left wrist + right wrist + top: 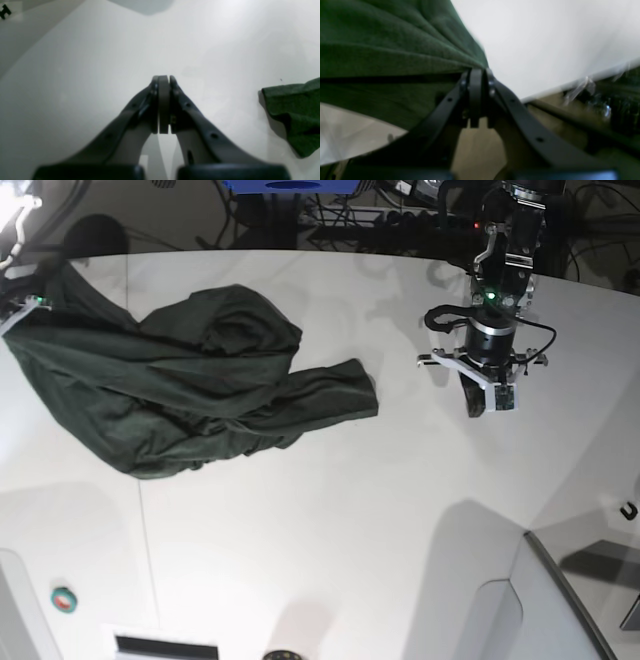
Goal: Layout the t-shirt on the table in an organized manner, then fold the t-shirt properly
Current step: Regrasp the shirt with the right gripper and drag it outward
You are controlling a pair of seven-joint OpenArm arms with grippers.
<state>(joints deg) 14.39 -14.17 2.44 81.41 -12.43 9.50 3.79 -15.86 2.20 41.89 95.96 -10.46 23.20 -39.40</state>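
T-shirt first: the plain dark green, soft short-sleeved t-shirt [190,385] lies in a crumpled heap on the far left part of the big, smooth, shiny white table [330,530]. It is bunched up with many folds, and one sleeve or corner sticks out toward the middle of the table. So the job looks like it has only just begun. The shirt is not flat yet, and no neat fold has been made. It has to be spread out first, then folded. The right gripper [480,71] is at the left edge of the base view, up by one end of the shirt. In the right wrist view its black jaws sit close together, with green cloth gathered right at the tips, so it looks like it is pinching the shirt there. That picture is blurry, so how tight the pinch is cannot be told. The left gripper [163,80] hangs over bare table, well apart from the shirt. Its jaws are pressed together and it has nothing in it. In the left wrist view, only a corner of the shirt shows at the right edge. No box, basket or bin shows on the table, so nothing is inside anything.
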